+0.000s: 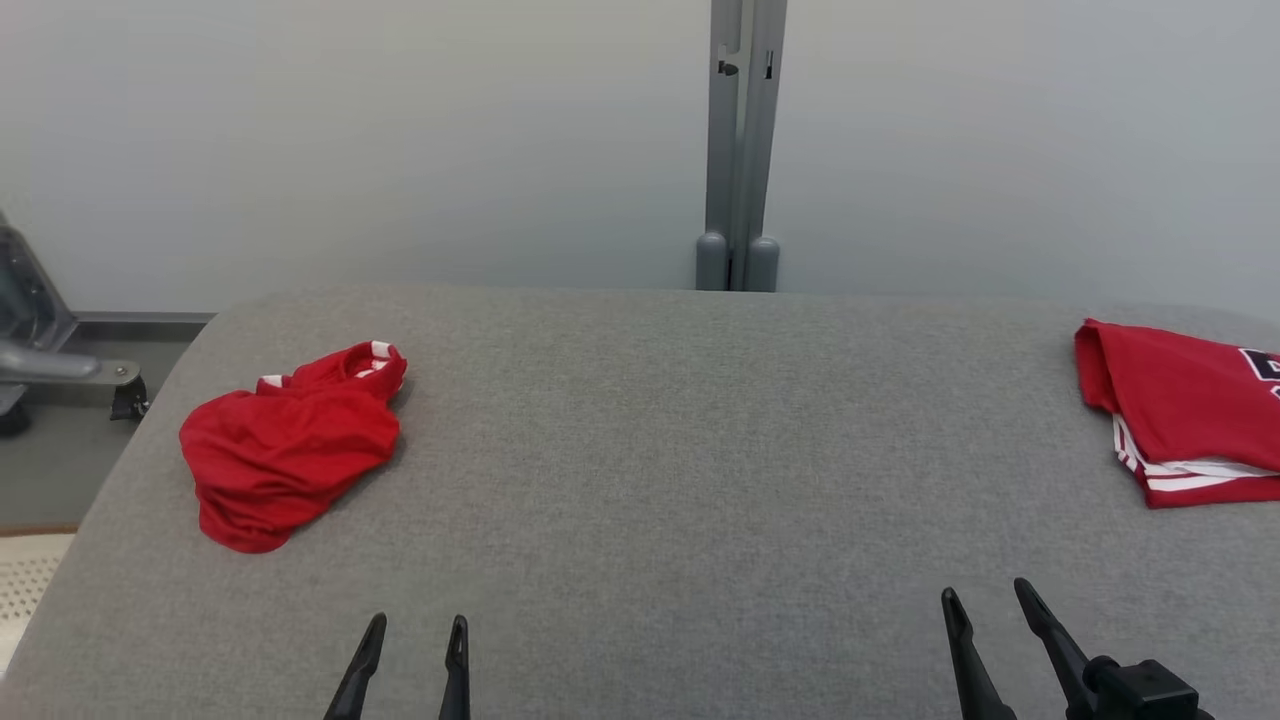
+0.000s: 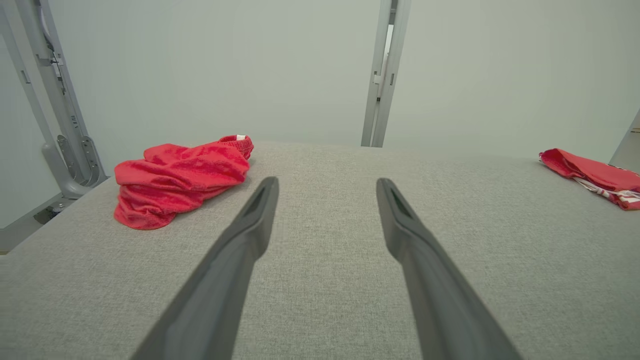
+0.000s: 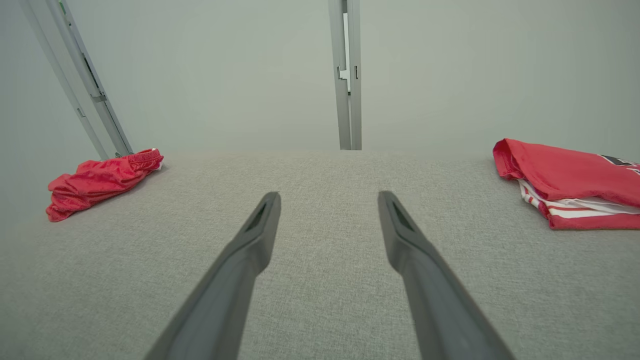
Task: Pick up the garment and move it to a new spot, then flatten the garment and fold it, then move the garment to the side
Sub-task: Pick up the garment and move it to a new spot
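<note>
Resting garment [image 1: 1180,400] [image 2: 595,175] [image 3: 565,175]: folded red jersey at the table's far right, cut off by the head view's edge; white-and-red striped trim along its near side, black white-outlined lettering on top
Table [image 1: 700,450]: grey fabric top carrying both red pieces, well apart
Crumpled red cloth [image 1: 285,450] [image 2: 175,175] [image 3: 95,180]: bunched heap at the table's left, white-and-red trim at its far end
Left gripper [image 1: 419,622] [image 2: 326,182]: low over the near edge, fingers spread apart, holding nothing, well short of the heap
Right gripper [image 1: 985,590] [image 3: 328,195]: low over the near edge, fingers spread apart, holding nothing, apart from the jersey
Post [image 1: 740,150]: grey upright behind the far edge, against a pale wall [image 1: 400,130]
</note>
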